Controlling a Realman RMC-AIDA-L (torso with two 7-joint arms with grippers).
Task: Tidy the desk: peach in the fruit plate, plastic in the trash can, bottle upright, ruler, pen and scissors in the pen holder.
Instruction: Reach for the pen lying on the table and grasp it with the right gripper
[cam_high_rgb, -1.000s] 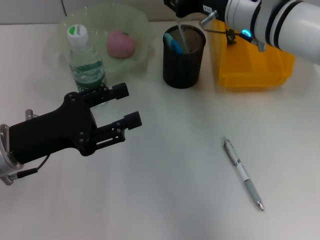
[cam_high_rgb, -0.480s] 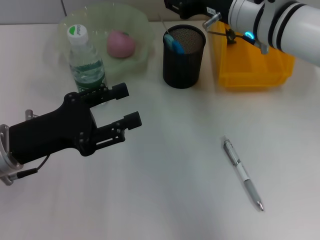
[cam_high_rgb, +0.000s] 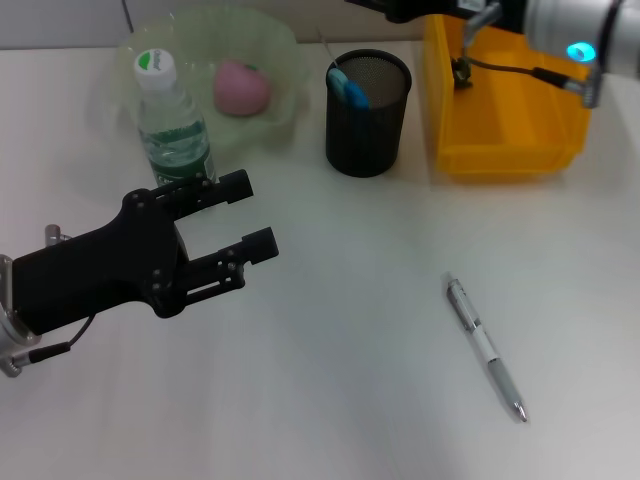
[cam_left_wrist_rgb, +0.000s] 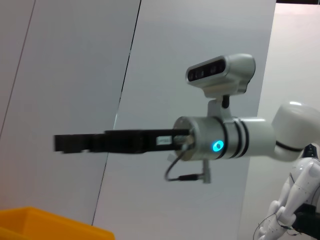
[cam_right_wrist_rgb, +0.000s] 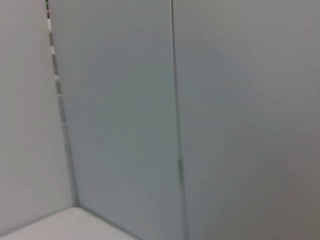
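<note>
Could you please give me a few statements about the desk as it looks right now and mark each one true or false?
1. The pink peach lies in the translucent green fruit plate. True.
2. The clear plastic bottle with the green cap lies on its side. False: it stands upright beside the plate.
3. The white and silver pen is in the black mesh pen holder. False: it lies flat on the white desk, apart from the holder.
4. The black left gripper is open and holds nothing. True.
5. The yellow plastic bin stands between the bottle and the plate. False: it stands on the holder's far side, away from both.
</note>
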